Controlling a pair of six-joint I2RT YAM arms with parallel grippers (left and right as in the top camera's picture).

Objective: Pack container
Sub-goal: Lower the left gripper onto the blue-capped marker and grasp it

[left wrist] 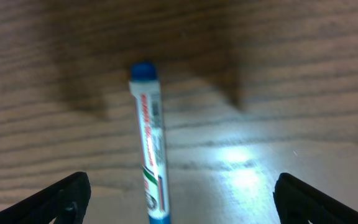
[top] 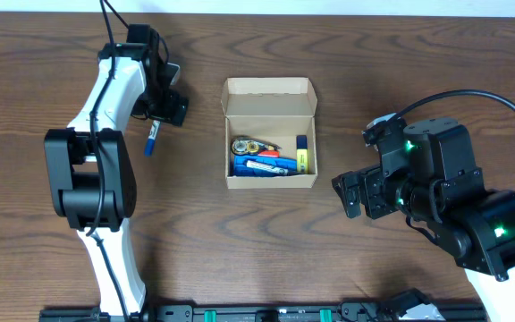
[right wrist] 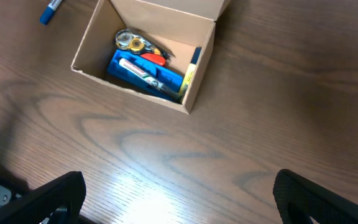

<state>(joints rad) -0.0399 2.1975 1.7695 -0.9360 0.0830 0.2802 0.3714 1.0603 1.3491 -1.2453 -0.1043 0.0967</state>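
**Box open mid-worktop, one marker outside it**

The container (top: 270, 134) sits about the middle of the worktop (top: 401, 54), somewhat nearer the far edge. Its flap lid stands open on the far side. Inside lie a blue pack (right wrist: 145, 73), a round tape-like roll (right wrist: 128, 40), something orange-red, and a yellow pen (right wrist: 190, 73) along the right wall.

A blue-capped marker (left wrist: 151, 149) lies flat on the bare wood between the container and the left edge, well apart from the box.

The left pincer (left wrist: 182, 193) is over that marker with its jaws wide apart. The marker's body runs between them and touches neither.

The right pincer (right wrist: 179, 190), also spread wide and holding nothing, hangs toward the right edge, near the container's near right corner.
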